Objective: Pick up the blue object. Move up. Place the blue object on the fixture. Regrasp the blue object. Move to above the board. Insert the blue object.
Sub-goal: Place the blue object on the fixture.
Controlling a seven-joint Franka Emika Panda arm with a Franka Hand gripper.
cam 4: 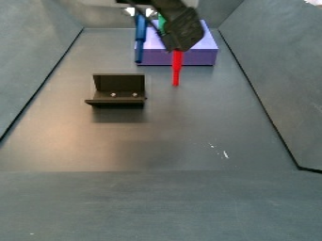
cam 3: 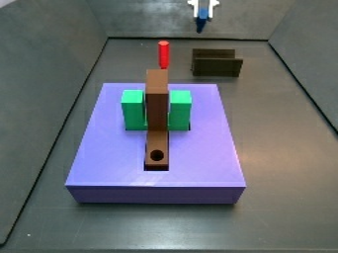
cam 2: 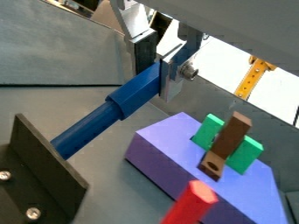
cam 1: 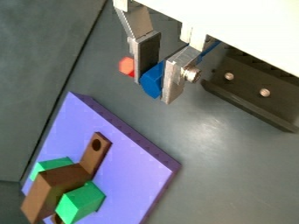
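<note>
Jaws of the gripper (cam 1: 156,77) are clamping the slim blue cylindrical peg (cam 2: 111,112), raised; placing on the dark notched fixture (cam 3: 216,63), regrasping and insertion are remaining.

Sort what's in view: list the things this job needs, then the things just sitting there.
Needed for the job:
- blue object, clamped in the gripper, raised off the floor
- fixture, on the floor
- board
- brown bar with its round hole, on the board

Just sitting there:
- red peg, upright beyond the board
- two green blocks, on the board
</note>
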